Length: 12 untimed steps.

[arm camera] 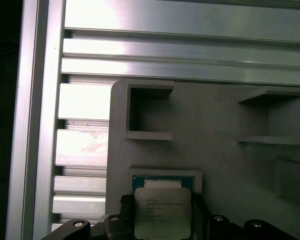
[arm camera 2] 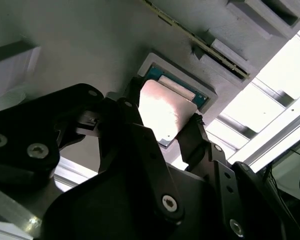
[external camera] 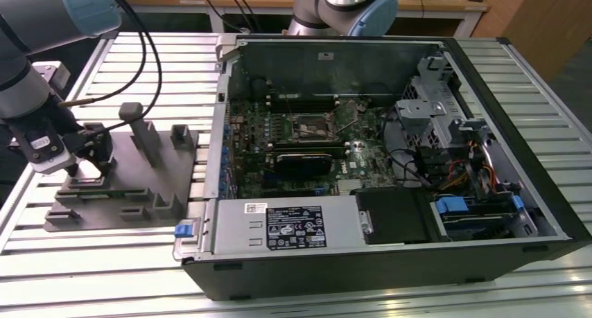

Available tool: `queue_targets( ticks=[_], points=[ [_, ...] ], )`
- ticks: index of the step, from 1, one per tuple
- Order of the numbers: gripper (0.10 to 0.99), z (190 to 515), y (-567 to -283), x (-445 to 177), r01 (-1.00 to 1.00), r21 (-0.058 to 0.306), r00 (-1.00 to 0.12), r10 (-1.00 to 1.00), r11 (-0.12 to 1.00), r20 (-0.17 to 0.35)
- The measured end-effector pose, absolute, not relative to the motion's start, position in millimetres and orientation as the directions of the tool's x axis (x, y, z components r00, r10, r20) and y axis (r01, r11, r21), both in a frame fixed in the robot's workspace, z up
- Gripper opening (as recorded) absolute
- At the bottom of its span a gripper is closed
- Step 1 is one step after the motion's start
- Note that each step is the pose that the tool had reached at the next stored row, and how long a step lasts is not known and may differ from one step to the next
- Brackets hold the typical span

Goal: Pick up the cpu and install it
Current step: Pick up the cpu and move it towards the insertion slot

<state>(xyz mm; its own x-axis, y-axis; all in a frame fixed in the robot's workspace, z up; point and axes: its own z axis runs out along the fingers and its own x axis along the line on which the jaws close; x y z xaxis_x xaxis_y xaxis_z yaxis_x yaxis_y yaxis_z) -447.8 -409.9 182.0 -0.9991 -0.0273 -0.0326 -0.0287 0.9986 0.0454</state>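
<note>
In both wrist views the cpu is a flat silvery square with a darker rim. It sits at a shallow, teal-edged recess of the grey fixture plate. My gripper has a black finger against each of two opposite edges of the cpu and looks shut on it. In the exterior view my gripper is low over the plate's left edge, at that view's left. The open computer case lies to the right, with the motherboard socket exposed.
Grey posts and blocks stand up from the fixture plate close to my gripper. Inside the case are a black heatsink block, a labelled silver power-supply box and drive cages with cables. A second arm's base stands behind the case.
</note>
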Motion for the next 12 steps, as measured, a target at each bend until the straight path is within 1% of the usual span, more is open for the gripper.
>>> queue_targets(
  ticks=[12],
  points=[
    [0.545, 206, -410, -448, -0.029, 0.045, -0.999, -0.027, 0.999, -0.033]
  ],
)
